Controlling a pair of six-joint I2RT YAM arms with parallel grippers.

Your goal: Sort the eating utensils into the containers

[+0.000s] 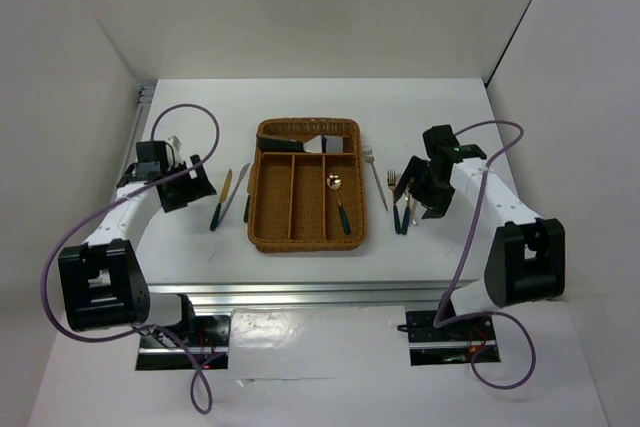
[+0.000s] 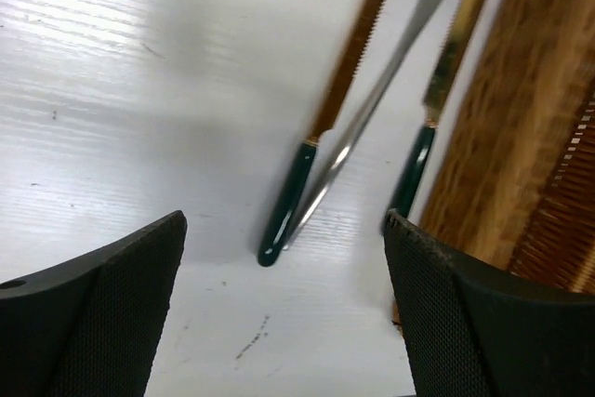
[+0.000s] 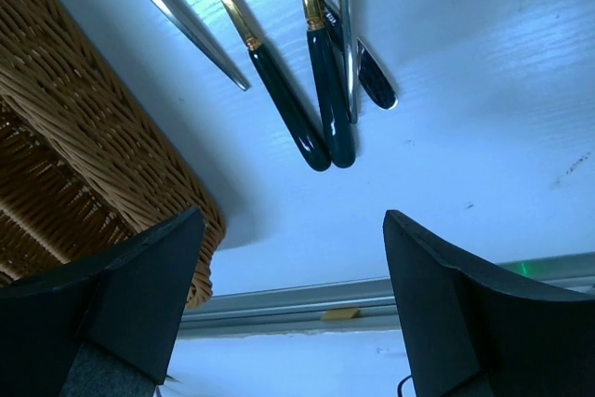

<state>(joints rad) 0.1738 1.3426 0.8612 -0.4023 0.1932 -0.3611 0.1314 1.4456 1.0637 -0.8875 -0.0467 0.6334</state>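
The brown wicker tray (image 1: 262, 187) lies mid-table. Its right long slot holds a gold spoon with a green handle (image 1: 338, 203). A wide silver server (image 1: 314, 143) lies in the crosswise slot. Three knives lie left of the tray: a gold one (image 1: 220, 199) (image 2: 321, 123), a silver one (image 1: 236, 191) (image 2: 376, 104), and another gold one (image 2: 444, 72) beside the wicker wall (image 2: 530, 109). My left gripper (image 1: 186, 183) (image 2: 284, 222) hovers open over their handle ends. Right of the tray lie a silver fork (image 1: 376, 177) and green-handled forks (image 1: 399, 203) (image 3: 327, 90). My right gripper (image 1: 426, 193) (image 3: 293, 220) stands open above them, holding nothing.
The table's near edge with a metal rail (image 3: 372, 290) runs just below the right gripper. White walls enclose the table on three sides. Purple cables (image 1: 190, 112) loop over both arms.
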